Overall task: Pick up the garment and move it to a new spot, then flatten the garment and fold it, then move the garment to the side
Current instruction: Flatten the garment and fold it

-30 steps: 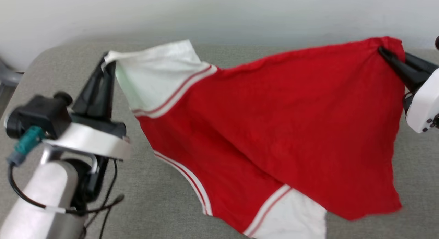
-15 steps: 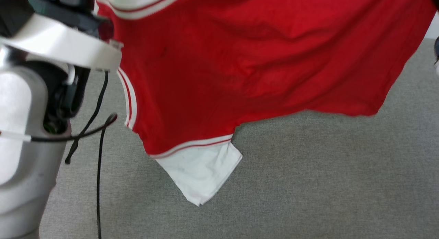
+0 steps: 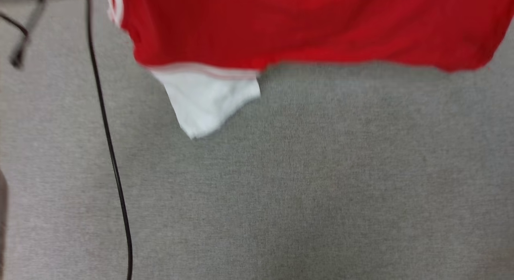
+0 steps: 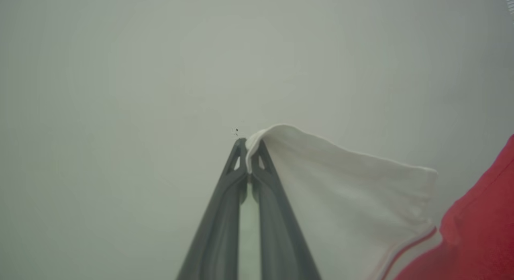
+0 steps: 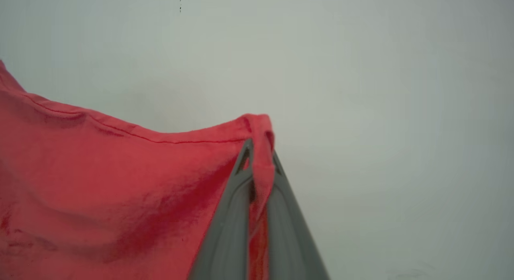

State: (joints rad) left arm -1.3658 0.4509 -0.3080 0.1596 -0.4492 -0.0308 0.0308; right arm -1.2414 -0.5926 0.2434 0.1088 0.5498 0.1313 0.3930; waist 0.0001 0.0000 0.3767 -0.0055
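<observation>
Nearest you, the surface [image 3: 321, 199] lies open: a grey, finely woven cloth cover, flat across the lower and right parts of the head view. On your left, a thin black cable [image 3: 110, 159] runs up across it in a long curve.

Beyond that, the garment [image 3: 305, 27] hangs spread wide along the top edge of that view. Its red lower edge runs nearly straight from side to side, soft and slightly blurred. One white sleeve [image 3: 204, 99], joined by a pale striped band, droops below the red body to a point. You cannot tell whether its tip touches the surface.

In the left wrist view, your left hand [image 4: 249, 151] is clenched on the folded rim of the other white sleeve [image 4: 341, 183], pinching it at the very tips of the two long dark fingers. In the right wrist view, your right hand [image 5: 259, 161] grasps a bunched red hem corner, and a strip of cloth trails down between its fingers. Behind both hands stands a plain pale backdrop [image 4: 120, 71].
</observation>
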